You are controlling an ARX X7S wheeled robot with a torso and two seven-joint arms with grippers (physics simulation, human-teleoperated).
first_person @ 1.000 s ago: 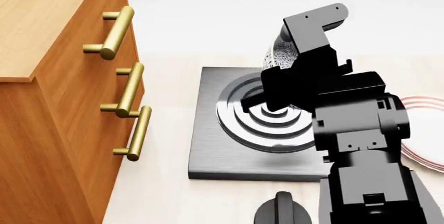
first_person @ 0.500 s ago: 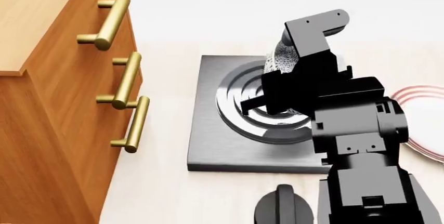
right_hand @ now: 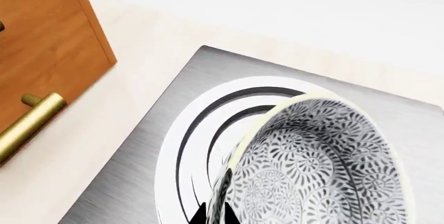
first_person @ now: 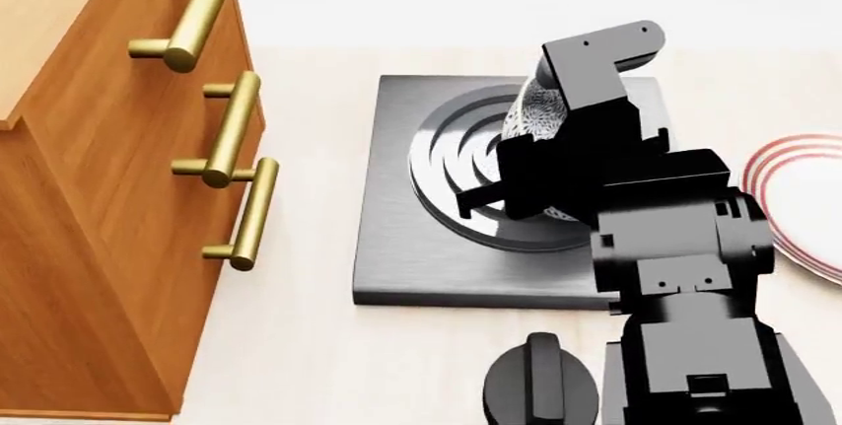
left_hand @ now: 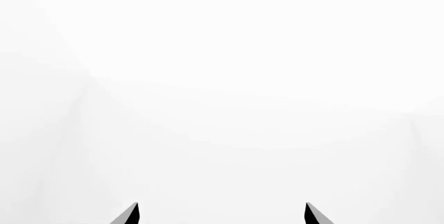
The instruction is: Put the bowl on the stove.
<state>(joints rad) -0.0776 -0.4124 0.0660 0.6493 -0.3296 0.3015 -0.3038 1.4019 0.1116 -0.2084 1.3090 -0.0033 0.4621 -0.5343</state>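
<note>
— While the right hand sits at the bottom edge of its wrist view, what is it doing?
— Its tips are clamped on the rim of the speckled bowl, which is tilted over the burner rings of the stove; whether bowl and rings touch, I cannot tell.
— And from the head view?
— The bowl peeks out centre frame behind the black arm. The stove lies on the pale desk, a wooden cabinet with brass handles at left, a red-ringed plate at the right edge, a black knob at the bottom.
— The left hand?
— Tips apart, facing blank white.
</note>
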